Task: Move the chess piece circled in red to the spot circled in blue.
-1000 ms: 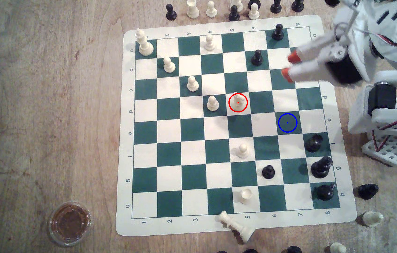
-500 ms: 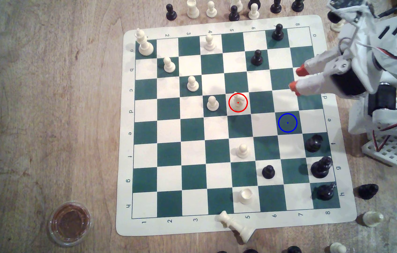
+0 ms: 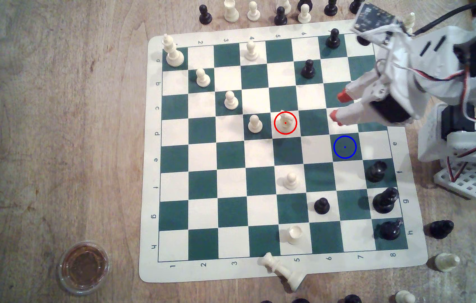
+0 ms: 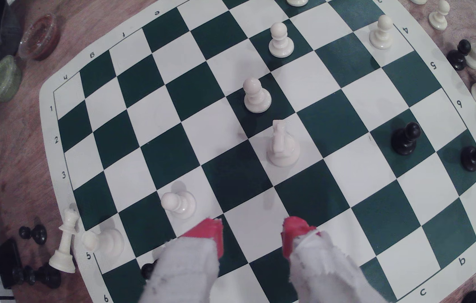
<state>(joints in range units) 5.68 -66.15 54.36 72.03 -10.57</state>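
Note:
The chess piece, a cream-white knight [image 3: 285, 121], stands upright inside the red circle on a white square near the board's middle. In the wrist view the knight [image 4: 282, 145] is straight ahead of the fingers, about two squares away. The spot [image 3: 344, 147] is a dark green square ringed in blue, two columns toward the exterior view's right of the knight and one row nearer the front, with nothing on it. My gripper [image 3: 338, 106] hovers over the board above and beyond the spot, open, its red fingertips [image 4: 210, 233] spread with nothing between them.
A white pawn [image 3: 255, 124] stands just to the exterior view's left of the knight. Black pawns [image 3: 308, 69] sit behind the gripper. Black pieces [image 3: 376, 172] line the board's right edge. Captured pieces ring the mat; a sauce cup [image 3: 83, 266] sits front left.
The gripper has swung from the board's right edge toward the exterior view's left and front, closer to the knight, staying open. No piece has moved.

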